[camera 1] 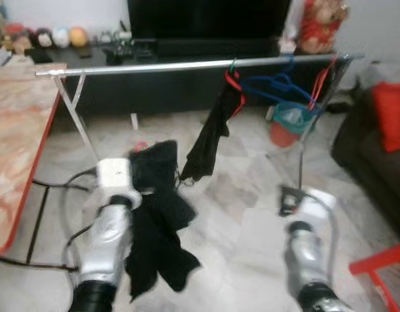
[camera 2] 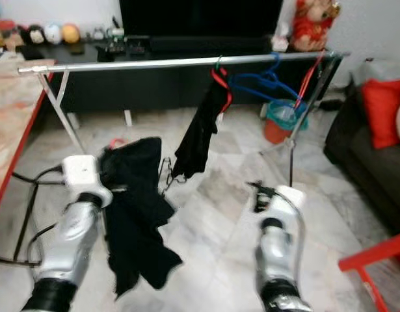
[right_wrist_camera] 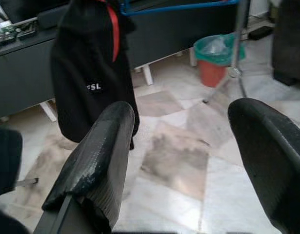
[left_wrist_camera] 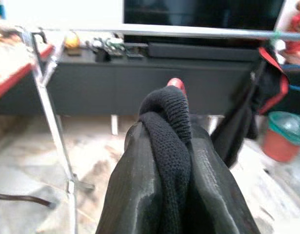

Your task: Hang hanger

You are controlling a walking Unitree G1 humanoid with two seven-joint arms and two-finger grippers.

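My left gripper [left_wrist_camera: 171,139] is shut on a black knit garment [camera 1: 157,221] that drapes down toward the floor. A red hanger tip [left_wrist_camera: 175,83] pokes out above the fabric. The silver rail [camera 1: 186,65] of a clothes rack runs across in front, above and beyond the gripper. On it hang another black garment [camera 1: 213,133] on a green hanger, a bare blue hanger [camera 1: 278,88] and a red one [camera 1: 323,77]. My right gripper [right_wrist_camera: 184,117] is open with nothing between its fingers, low over the floor to the right of the hung garment.
A marble-topped table with a red edge [camera 1: 17,143] stands on the left, with its dark legs on the floor beneath it. Behind the rack are a black TV cabinet [camera 1: 160,91] and a red bin [camera 1: 287,127]. A dark sofa [camera 1: 375,156] and a red frame [camera 1: 382,263] are on the right.
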